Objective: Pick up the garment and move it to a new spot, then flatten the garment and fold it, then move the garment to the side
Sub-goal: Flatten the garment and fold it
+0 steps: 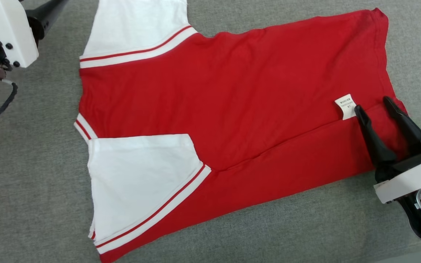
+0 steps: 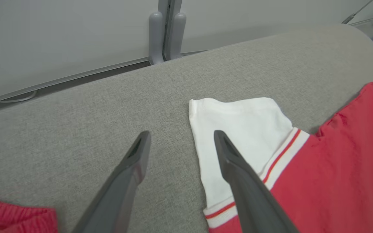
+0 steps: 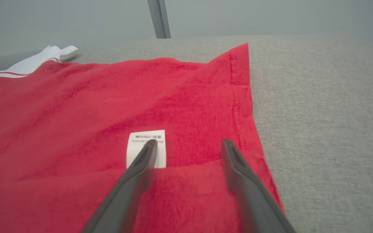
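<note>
As garment (image 1: 232, 91) lies left-to-right, hem (image 1: 383, 47) rightward | left gripper (image 2: 181, 132), right gripper (image 1: 372, 103): fingers apart

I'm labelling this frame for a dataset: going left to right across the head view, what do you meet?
left arm → folded sleeve → label → right claw

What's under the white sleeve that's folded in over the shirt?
The folded-in white sleeve lies on the shirt's red body, with red fabric showing above and beside it. Whatever is directly beneath the sleeve is covered.
</note>
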### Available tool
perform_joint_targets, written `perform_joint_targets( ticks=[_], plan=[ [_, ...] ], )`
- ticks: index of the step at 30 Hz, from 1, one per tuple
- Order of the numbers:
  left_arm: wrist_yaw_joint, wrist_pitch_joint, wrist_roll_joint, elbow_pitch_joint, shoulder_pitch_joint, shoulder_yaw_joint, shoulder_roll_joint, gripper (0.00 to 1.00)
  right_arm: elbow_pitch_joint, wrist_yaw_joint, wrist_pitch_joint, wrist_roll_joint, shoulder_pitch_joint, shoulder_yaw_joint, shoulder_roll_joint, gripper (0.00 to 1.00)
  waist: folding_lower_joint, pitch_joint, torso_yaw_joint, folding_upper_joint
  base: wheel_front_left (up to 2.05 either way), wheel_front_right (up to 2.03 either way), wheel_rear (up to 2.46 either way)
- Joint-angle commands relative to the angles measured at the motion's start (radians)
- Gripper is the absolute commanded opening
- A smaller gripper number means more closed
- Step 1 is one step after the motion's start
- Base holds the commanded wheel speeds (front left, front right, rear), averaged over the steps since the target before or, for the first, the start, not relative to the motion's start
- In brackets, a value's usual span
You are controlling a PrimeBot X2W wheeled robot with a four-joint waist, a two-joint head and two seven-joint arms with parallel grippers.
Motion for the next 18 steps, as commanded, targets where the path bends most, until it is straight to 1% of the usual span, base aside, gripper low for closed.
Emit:
perform_joint_targets(
  ticks=[1,8,18],
  plan=[
    [-0.005,0.001,0.012,0.015,-0.027,-0.002,-0.002,1.00,0.009,-0.002,-0.013,0.008,-0.019,0.004,0.004,1.00,0.0000,0.037,-0.037,0.0000,0.00,0.00,0.00],
    [-0.031,0.020,0.060,0.101,-0.114,-0.042,-0.024,1.00,0.044,-0.002,-0.057,0.031,-0.056,0.045,0.016,1.00,0.0000,0.083,-0.078,0.0000,0.00,0.00,0.00],
    [-0.066,-0.014,0.132,0.184,-0.186,-0.091,-0.030,1.00,0.094,-0.002,-0.093,0.048,-0.092,0.091,0.021,1.00,0.0000,0.116,-0.115,0.0000,0.00,0.00,0.00]
  ],
)
